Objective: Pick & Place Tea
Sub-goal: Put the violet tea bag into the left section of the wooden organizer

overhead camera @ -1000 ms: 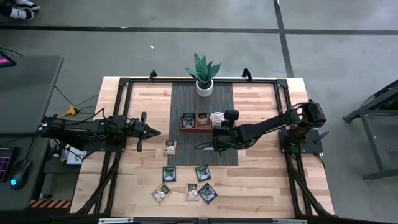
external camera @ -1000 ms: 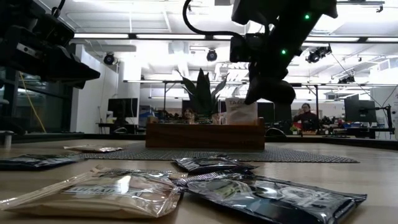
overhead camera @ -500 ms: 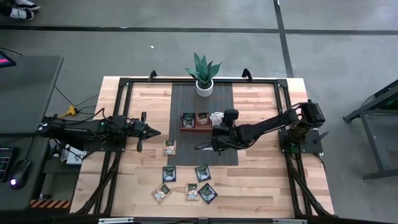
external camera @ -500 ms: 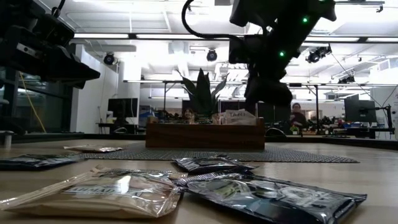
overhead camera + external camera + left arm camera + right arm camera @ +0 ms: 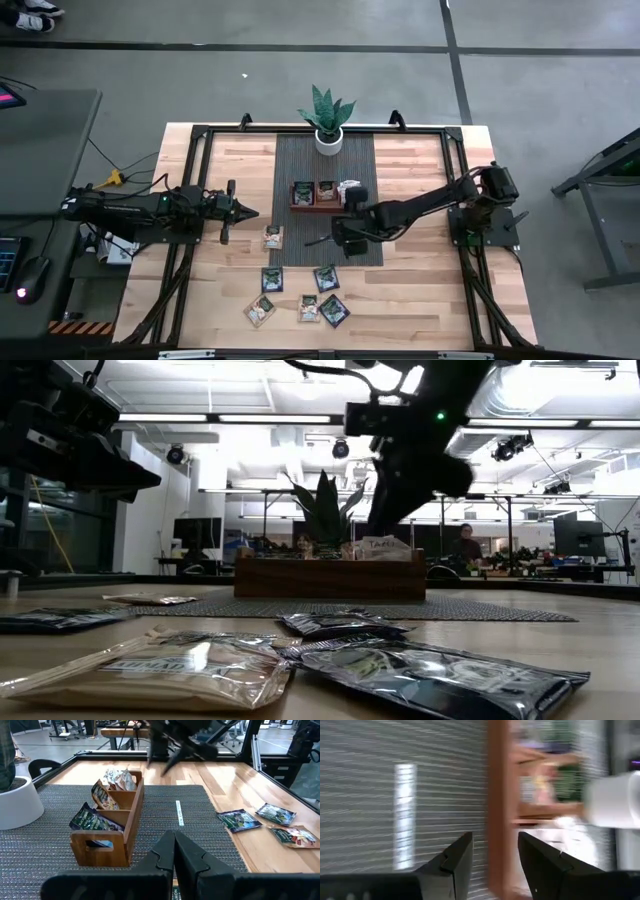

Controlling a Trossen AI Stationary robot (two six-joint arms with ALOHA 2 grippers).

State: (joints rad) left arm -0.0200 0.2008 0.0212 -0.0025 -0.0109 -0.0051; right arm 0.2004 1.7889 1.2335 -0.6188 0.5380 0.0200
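Observation:
A brown wooden tray [image 5: 322, 205] stands on a dark mat and holds tea packets upright in its three compartments. A pale packet [image 5: 385, 546] sits in the rightmost one. More tea packets lie flat on the table: one [image 5: 273, 237] at the mat's left edge and several [image 5: 300, 295] near the front edge. My right gripper [image 5: 322, 240] hangs open over the mat, just in front of the tray, with nothing between its fingers [image 5: 455, 857]. My left gripper [image 5: 174, 845] stays shut at the table's left, level, pointing toward the tray.
A potted green plant [image 5: 328, 115] in a white pot stands at the mat's far end, behind the tray. Black frame rails [image 5: 200, 140] run along the table's edges. Bare wood lies left and right of the mat [image 5: 300, 160].
My right gripper has let go of the pale packet, which had stood tall above the tray's right compartment and has dropped down into it. The gripper has then swung away from the tray, toward the table's left and near edges, and turned as it went.

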